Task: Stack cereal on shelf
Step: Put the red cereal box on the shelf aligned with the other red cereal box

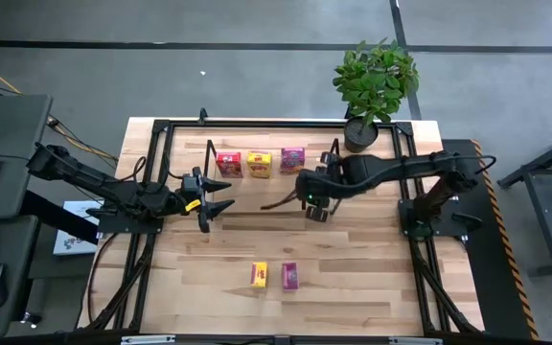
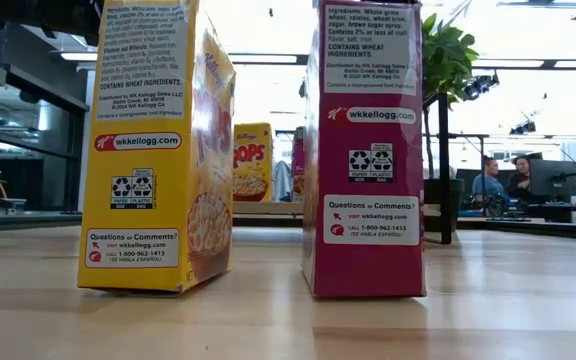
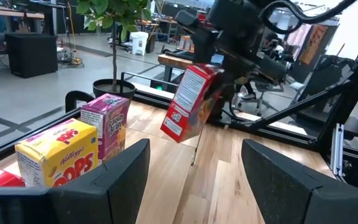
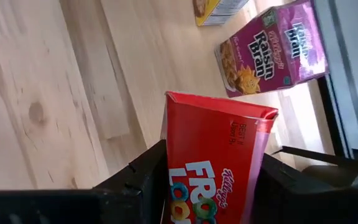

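The red box [image 4: 213,168] is cut off at the right wrist view's edge, between the fingers [image 4: 135,180].

The yellow box [image 2: 158,150], left in the low view, reads "wkkellogg.com", "Questions or Comments?" and "1-800-962-1413"; the magenta box [image 2: 366,150] at centre right carries the same lines. A far yellow box [image 2: 252,160] between them shows "OPS". In the right wrist view, upper right, a purple box [image 4: 272,53] reads "Raisin Bran"; the red box [image 4: 213,168] at bottom centre reads "Kellogg's"
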`<action>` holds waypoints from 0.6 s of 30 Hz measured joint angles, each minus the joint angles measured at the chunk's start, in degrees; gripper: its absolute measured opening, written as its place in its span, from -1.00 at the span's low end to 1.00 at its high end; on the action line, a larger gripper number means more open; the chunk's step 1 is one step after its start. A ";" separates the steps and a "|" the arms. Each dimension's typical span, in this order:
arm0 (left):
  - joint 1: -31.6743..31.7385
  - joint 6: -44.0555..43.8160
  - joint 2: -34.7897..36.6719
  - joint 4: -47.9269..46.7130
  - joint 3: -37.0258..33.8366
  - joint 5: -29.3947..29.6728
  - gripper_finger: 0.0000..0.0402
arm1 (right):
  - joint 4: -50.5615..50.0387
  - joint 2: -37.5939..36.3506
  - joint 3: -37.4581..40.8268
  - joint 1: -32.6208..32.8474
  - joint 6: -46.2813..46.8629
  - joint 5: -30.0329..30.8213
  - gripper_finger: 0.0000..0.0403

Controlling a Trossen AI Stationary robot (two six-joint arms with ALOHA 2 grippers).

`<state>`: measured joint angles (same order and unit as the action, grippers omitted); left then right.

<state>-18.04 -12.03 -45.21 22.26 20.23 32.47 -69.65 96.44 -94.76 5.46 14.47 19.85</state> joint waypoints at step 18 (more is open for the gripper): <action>0.02 -0.70 -1.81 8.82 0.01 -0.37 0.21 | 27.53 3.37 -0.02 -2.11 -14.61 -12.76 -0.22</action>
<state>-18.02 -12.73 -47.02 31.08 20.24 32.10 -42.11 99.81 -94.78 3.36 -0.13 7.09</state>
